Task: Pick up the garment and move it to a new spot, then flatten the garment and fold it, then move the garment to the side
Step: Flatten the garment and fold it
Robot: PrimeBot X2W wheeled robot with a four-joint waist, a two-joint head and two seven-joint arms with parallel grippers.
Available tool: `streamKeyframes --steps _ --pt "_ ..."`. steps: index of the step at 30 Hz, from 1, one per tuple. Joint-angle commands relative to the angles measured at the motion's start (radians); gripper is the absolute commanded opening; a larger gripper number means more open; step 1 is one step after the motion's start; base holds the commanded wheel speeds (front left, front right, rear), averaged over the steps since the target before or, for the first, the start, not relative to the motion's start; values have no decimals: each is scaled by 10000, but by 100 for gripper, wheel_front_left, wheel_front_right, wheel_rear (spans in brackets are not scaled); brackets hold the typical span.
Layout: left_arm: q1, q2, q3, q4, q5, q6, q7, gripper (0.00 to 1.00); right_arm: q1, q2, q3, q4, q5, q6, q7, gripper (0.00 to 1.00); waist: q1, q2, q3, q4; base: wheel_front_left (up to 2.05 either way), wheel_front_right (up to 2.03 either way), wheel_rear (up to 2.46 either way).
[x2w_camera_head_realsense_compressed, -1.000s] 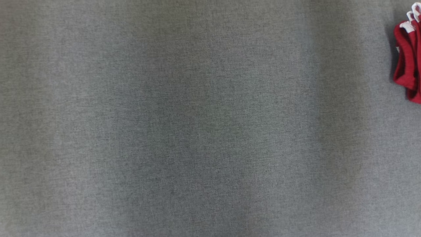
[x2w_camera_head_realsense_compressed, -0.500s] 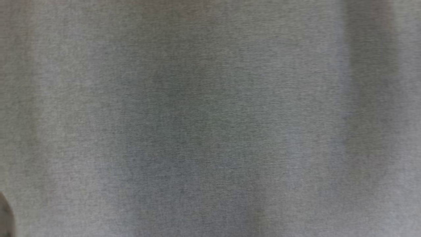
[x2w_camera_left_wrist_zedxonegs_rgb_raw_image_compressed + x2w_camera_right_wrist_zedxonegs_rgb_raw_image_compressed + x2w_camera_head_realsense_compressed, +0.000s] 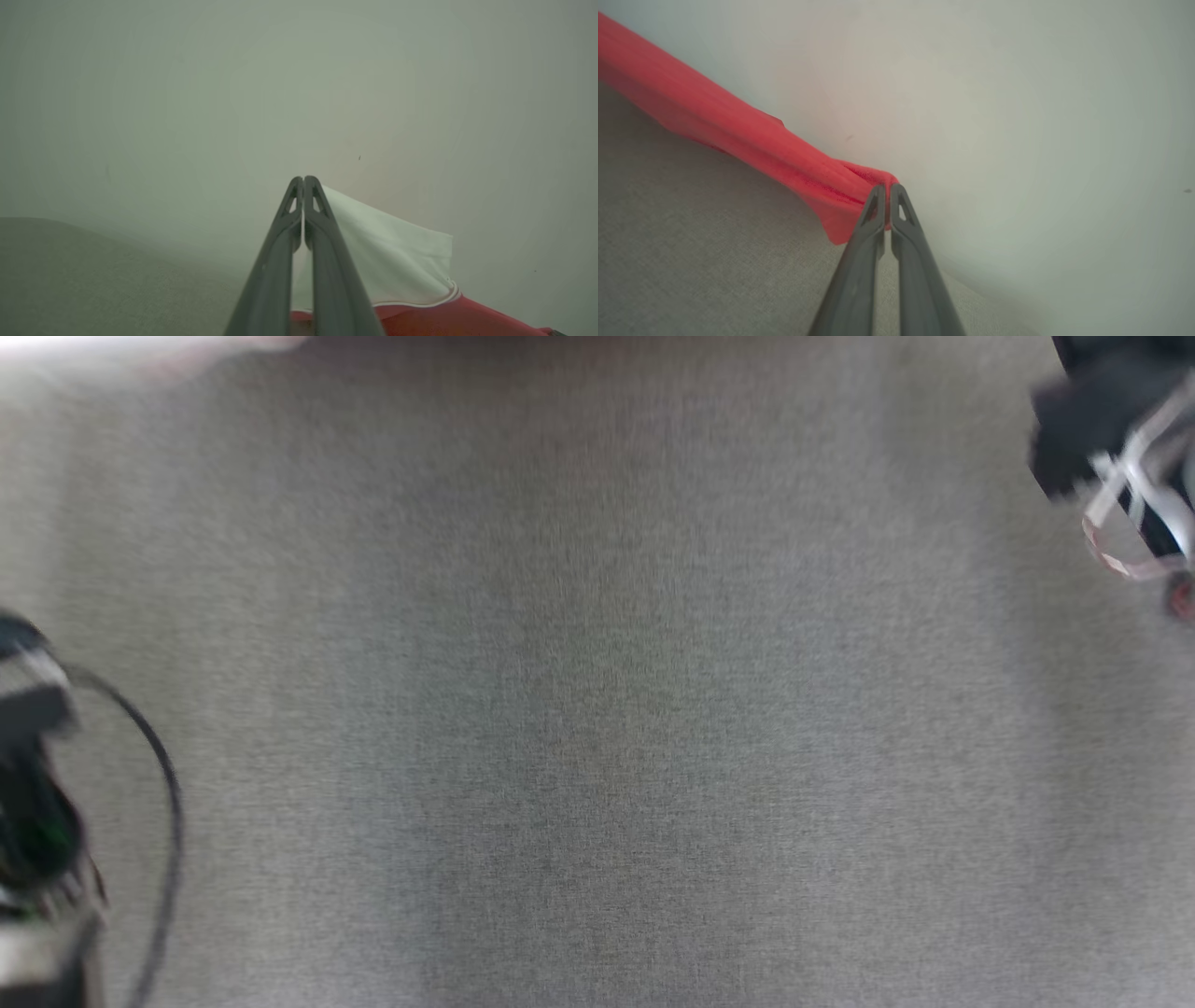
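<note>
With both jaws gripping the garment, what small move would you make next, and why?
Probably lower both arms together toward the grey surface, keeping tension: the left jaws are shut on the garment at its white panel, the right jaws on a taut red band.

Right gripper [image 3: 887,187] pinching the end of a red garment [image 3: 738,126]

Its two dark fingers meet at the tips on a bunched red corner. From there the garment stretches as a narrow band to the upper left edge, over a grey cloth surface [image 3: 691,261]. Behind is a pale, blurred background [image 3: 1041,116].
</note>
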Motion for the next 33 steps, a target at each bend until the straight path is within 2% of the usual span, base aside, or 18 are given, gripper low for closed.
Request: streamKeyframes --steps 1,6,11,15,18,23,25,27,33 --pt "609 35 -69 -122 213 17 -37 0 540 -320 -56 -173 214 -22 261 0 2 0 -1050 256 0 0 0" --pt "2636 -406 -196 -338 721 18 -38 0 2716 -944 -658 -1240 1020 -24 1540 0 2 0 -2138 257 0 0 0" --pt "4547 -960 -564 -422 1278 19 -38 0 5496 -852 -1954 -2671 1579 -22 2941 0 2 0 -2899 186 0 0 0" --pt "5643 -1227 -1105 -190 1348 45 110 0 7842 -490 -3217 -3748 1758 -22 4299 0 2 0 -3295 199 0 0 0" --pt "6216 -1200 -1409 -71 1490 47 327 0 9339 -36 -3915 -4625 1780 -22 5428 0 2 0 -3507 229 0 0 0" --pt "6716 -1264 -1701 72 1321 41 631 0 10823 601 -4728 -5757 1817 -22 6938 0 2 0 -3734 230 0 0 0" --pt "7043 -1285 -1809 228 1166 129 975 0 11609 1078 -5303 -6443 1620 -22 7711 0 2 0 -3908 288 0 0 0" --pt "7211 -1275 -1856 347 997 131 1232 0 11950 1293 -5556 -6819 1448 -22 7925 0 2 0 -4009 319 0 0 0" --pt "7779 -1076 -1530 442 478 260 1693 0 12451 1930 -6267 -7331 674 -22 7598 0 2 0 -4269 446 0 0 0"
